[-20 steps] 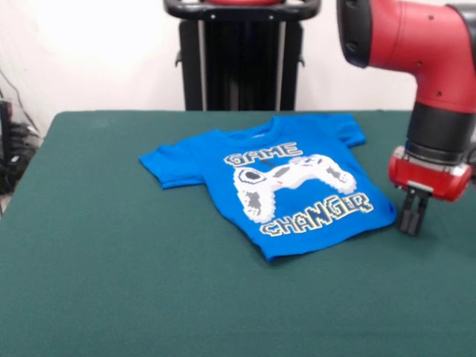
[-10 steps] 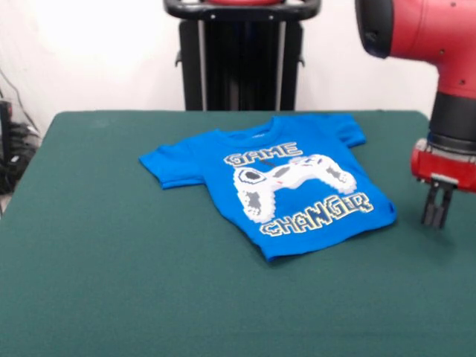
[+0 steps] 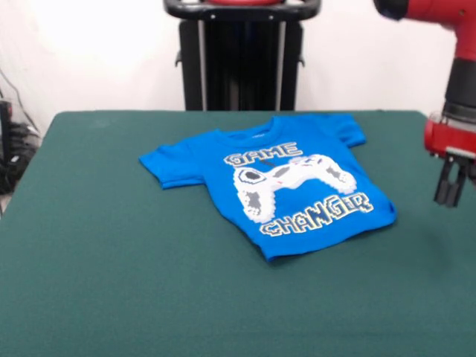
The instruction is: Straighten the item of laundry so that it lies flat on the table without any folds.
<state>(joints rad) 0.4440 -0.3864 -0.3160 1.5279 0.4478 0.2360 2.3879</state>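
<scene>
- The T-shirt (image 3: 275, 190) lies print side up on the table (image 3: 111, 282), a little right of centre and toward the far half of the green top.
- The garment sits turned at an angle: collar toward the far edge, hem toward the near right.
- The "GAME CHANGER" lettering and the white controller print are fully exposed and readable.
- The left sleeve points left and shows a doubled lower edge; it appears to be folded under slightly, though the view does not settle this.
- The right sleeve lies near the far edge of the table.
- The gripper (image 3: 449, 195) hangs at the right edge of the front view, well apart from the shirt's hem corner and clear of the cloth.
- The dark fingers point straight down and stand close together with nothing between them; the hand grasps no object.
- The red wrist housing (image 3: 450, 137) sits directly above the fingers.
</scene>
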